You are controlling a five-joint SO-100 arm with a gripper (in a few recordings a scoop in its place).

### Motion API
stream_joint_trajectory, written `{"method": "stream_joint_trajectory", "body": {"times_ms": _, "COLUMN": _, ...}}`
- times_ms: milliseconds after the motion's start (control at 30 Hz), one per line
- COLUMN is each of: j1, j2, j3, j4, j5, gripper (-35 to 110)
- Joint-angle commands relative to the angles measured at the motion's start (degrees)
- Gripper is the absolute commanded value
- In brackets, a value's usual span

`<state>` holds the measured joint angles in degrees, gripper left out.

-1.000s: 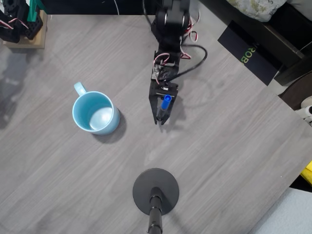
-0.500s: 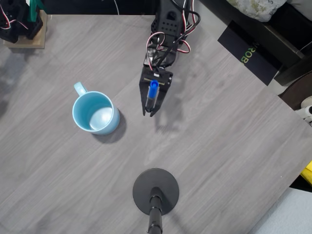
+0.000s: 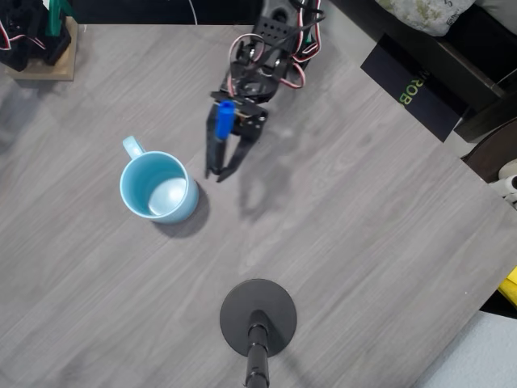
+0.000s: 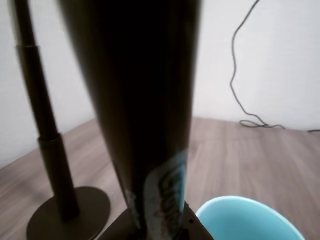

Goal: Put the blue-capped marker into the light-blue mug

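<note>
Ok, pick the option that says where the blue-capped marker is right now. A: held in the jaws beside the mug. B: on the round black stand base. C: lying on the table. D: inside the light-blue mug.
A: in the overhead view the blue-capped marker sits in the gripper, right of the light-blue mug.

Bare grey wood-grain tabletop point(image 3: 363, 242) btw round pale-blue ceramic mug point(image 3: 158, 187) & black round-based camera stand point(image 3: 258, 318); mug mouth unobstructed.
</note>
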<state>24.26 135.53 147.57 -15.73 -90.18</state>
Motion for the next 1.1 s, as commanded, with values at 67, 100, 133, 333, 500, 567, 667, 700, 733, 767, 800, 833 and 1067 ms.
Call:
{"method": "stream_joint_trajectory", "body": {"times_ms": 67, "j1": 2.7, "j2": -3.3, "j3": -6.0, "j4": -0.4, "j5": 1.3, "gripper": 0}}
{"method": "stream_joint_trajectory", "body": {"times_ms": 100, "j1": 3.1, "j2": -3.9, "j3": -6.2, "j4": -0.4, "j5": 1.4, "gripper": 0}}
{"method": "stream_joint_trajectory", "body": {"times_ms": 133, "j1": 3.4, "j2": -4.3, "j3": -6.4, "j4": -0.4, "j5": 1.6, "gripper": 0}}
{"method": "stream_joint_trajectory", "body": {"times_ms": 333, "j1": 5.9, "j2": -8.0, "j3": -7.6, "j4": -3.4, "j5": 2.1, "gripper": 0}}
{"method": "stream_joint_trajectory", "body": {"times_ms": 500, "j1": 8.0, "j2": -12.4, "j3": -7.7, "j4": -6.4, "j5": 2.5, "gripper": 0}}
{"method": "stream_joint_trajectory", "body": {"times_ms": 567, "j1": 8.6, "j2": -14.2, "j3": -7.7, "j4": -7.9, "j5": 2.5, "gripper": 0}}
{"method": "stream_joint_trajectory", "body": {"times_ms": 667, "j1": 9.8, "j2": -16.2, "j3": -7.7, "j4": -8.9, "j5": 2.5, "gripper": 0}}
{"method": "stream_joint_trajectory", "body": {"times_ms": 700, "j1": 10.3, "j2": -16.8, "j3": -7.8, "j4": -9.1, "j5": 2.6, "gripper": 0}}
{"method": "stream_joint_trajectory", "body": {"times_ms": 733, "j1": 10.7, "j2": -17.5, "j3": -7.8, "j4": -9.3, "j5": 2.8, "gripper": 0}}
{"method": "stream_joint_trajectory", "body": {"times_ms": 767, "j1": 11.2, "j2": -18.3, "j3": -7.9, "j4": -9.4, "j5": 3.0, "gripper": 0}}
{"method": "stream_joint_trajectory", "body": {"times_ms": 800, "j1": 11.5, "j2": -19.0, "j3": -7.9, "j4": -9.4, "j5": 3.1, "gripper": 0}}
{"method": "stream_joint_trajectory", "body": {"times_ms": 833, "j1": 11.9, "j2": -19.6, "j3": -7.9, "j4": -9.1, "j5": 3.1, "gripper": 0}}
{"method": "stream_joint_trajectory", "body": {"times_ms": 1067, "j1": 13.5, "j2": -22.3, "j3": -7.6, "j4": -9.0, "j5": 3.6, "gripper": 0}}
